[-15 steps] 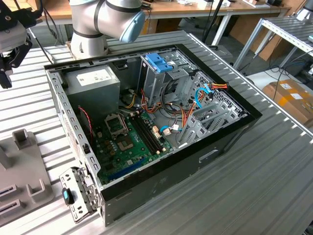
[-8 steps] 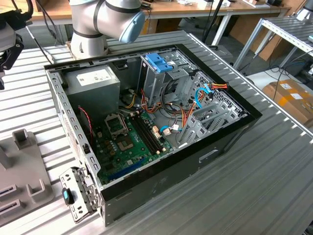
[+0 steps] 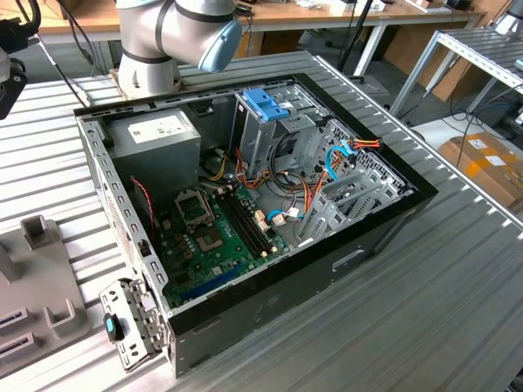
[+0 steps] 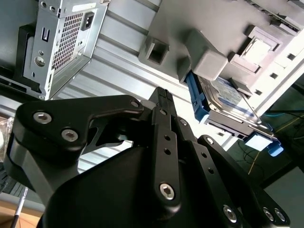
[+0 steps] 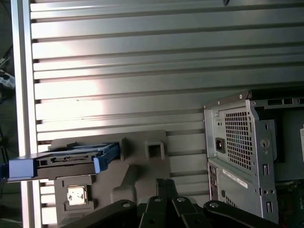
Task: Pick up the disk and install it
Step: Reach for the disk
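Note:
The disk (image 4: 227,93) is a grey metal drive in a light-blue carrier with a blue end tab. It rests in a grey holder block (image 4: 190,28) on the ribbed table. In the first wrist view the disk (image 5: 71,159) lies on the same block (image 5: 142,166), off to one side of my fingers. In both wrist views my gripper (image 4: 161,92) hangs above the table near the block. Its black fingers are pressed together with nothing between them. The gripper (image 5: 165,183) touches neither the disk nor the block.
The open computer case (image 3: 384,224) lies on the table, with a tall metal drive cage with a blue top (image 3: 265,102), a motherboard (image 3: 212,237) and a power supply (image 3: 155,135) inside. The arm's base (image 3: 155,37) stands behind it. The case's rear corner (image 5: 242,147) is close to my gripper.

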Tool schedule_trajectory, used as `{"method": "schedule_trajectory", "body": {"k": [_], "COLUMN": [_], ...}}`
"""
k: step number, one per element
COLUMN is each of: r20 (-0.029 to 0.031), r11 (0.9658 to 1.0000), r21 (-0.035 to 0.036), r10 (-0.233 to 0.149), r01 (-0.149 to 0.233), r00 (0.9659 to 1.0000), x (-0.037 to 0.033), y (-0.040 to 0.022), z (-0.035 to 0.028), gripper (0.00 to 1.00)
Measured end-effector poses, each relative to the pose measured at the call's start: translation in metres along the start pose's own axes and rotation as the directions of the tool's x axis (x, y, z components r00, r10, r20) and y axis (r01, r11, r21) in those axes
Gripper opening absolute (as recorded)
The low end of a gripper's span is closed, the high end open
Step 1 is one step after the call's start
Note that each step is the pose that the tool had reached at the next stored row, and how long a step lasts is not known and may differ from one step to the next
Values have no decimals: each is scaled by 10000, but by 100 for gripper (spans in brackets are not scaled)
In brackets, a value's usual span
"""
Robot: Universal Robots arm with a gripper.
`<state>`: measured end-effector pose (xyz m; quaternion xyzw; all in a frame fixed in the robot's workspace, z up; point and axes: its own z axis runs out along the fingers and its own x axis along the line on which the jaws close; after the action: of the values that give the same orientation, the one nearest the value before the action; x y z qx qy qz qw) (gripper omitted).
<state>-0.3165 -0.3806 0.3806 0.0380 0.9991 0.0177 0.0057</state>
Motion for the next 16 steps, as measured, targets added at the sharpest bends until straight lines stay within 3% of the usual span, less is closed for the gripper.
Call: {"method": "schedule_trajectory", "body": {"k": [4,10,16], "r20": [0,2,1], "r11": [10000,10000,10000], "r21": [9,24,24], "r10": [1,0,-1], "r01": [-1,0,1], "r00": [10000,10000,10000], "x": [61,214,222], "y": [1,12,11], "z": [6,18,18], "gripper": [11,11,11]}}
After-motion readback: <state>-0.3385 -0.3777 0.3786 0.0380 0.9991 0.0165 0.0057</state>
